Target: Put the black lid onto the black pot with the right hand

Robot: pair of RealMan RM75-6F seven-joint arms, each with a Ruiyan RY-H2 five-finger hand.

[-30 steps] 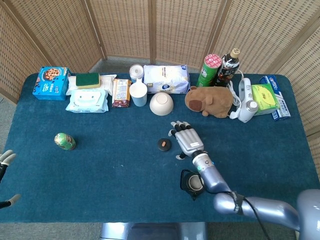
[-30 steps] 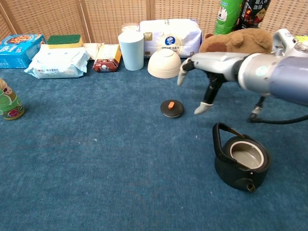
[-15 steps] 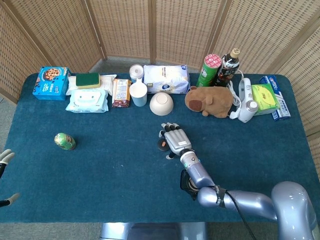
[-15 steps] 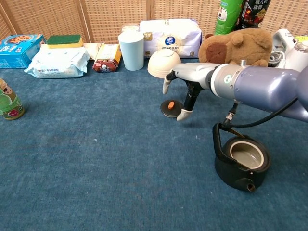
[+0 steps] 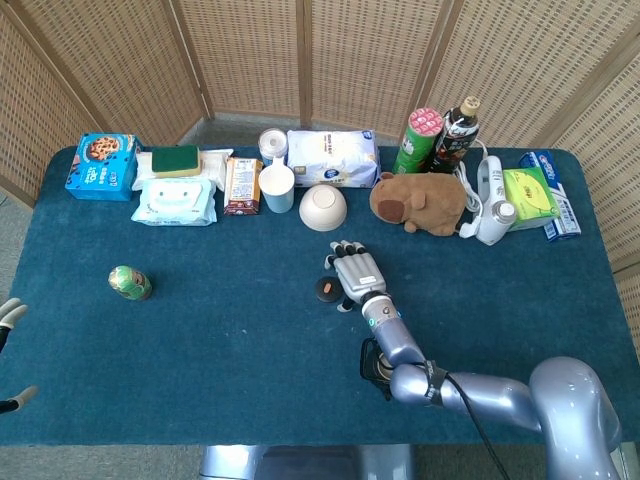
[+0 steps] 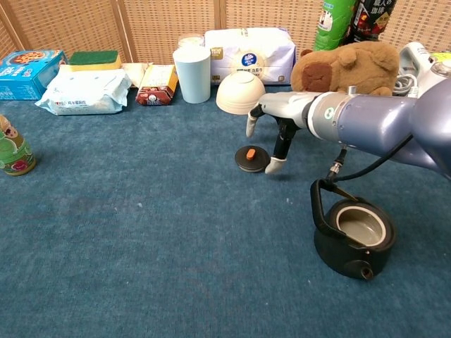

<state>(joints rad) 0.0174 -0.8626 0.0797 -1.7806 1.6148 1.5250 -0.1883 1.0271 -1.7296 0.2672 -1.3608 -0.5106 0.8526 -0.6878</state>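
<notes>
On the table (image 6: 106,232), the open pot (image 6: 352,239) sits near the front edge, the right hand (image 5: 357,275) hovers open, fingers spread, just beside the lid (image 6: 251,159), which looks small, light and rigid, best pinched by its orange knob (image 6: 251,151).

The table cloth (image 6: 141,239) is dark blue. On it, the black lid (image 6: 251,159) has an orange knob. The pot (image 6: 352,239) is black, grey inside. Behind the lid sit a white bowl (image 6: 239,93), pale blue cup (image 6: 192,74) and brown plush toy (image 6: 345,60).
</notes>
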